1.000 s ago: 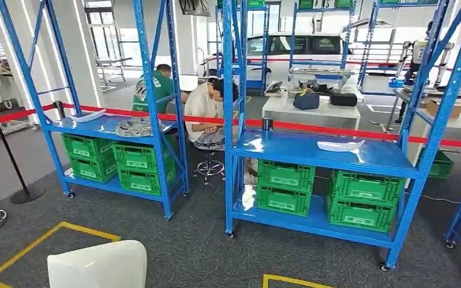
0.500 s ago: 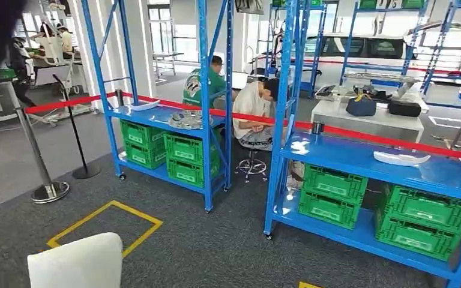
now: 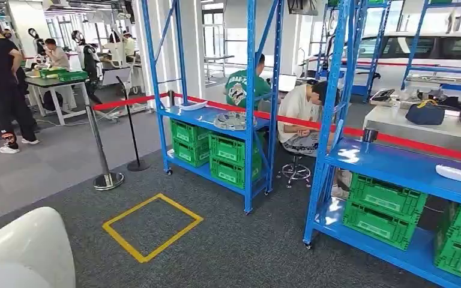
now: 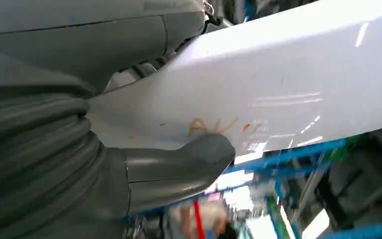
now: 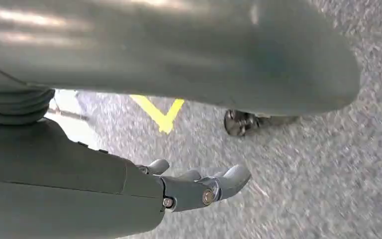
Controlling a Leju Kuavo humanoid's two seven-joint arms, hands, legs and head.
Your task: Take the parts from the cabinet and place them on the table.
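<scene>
left robot hand (image 4: 129, 164): grips white part (image 4: 278, 84) | right robot hand (image 5: 189, 186): empty, fingers loosely apart

White glossy part (image 4: 278, 84), faint orange scrawl on it, against grey left hand (image 4: 174, 164). Blue racks (image 3: 249, 102), green crates (image 3: 231, 153). Yellow square outline (image 3: 153, 225) on dark grey carpet (image 3: 246, 252). Red barrier tape (image 3: 126, 102). Right hand (image 5: 199, 186) grey, fingers (image 5: 231, 179) grey.

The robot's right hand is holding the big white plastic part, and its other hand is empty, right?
Not quite: the left hand holds the big white curved plastic part, as the left wrist view shows. The right hand is the empty one, hanging over the grey carpet floor.
</scene>
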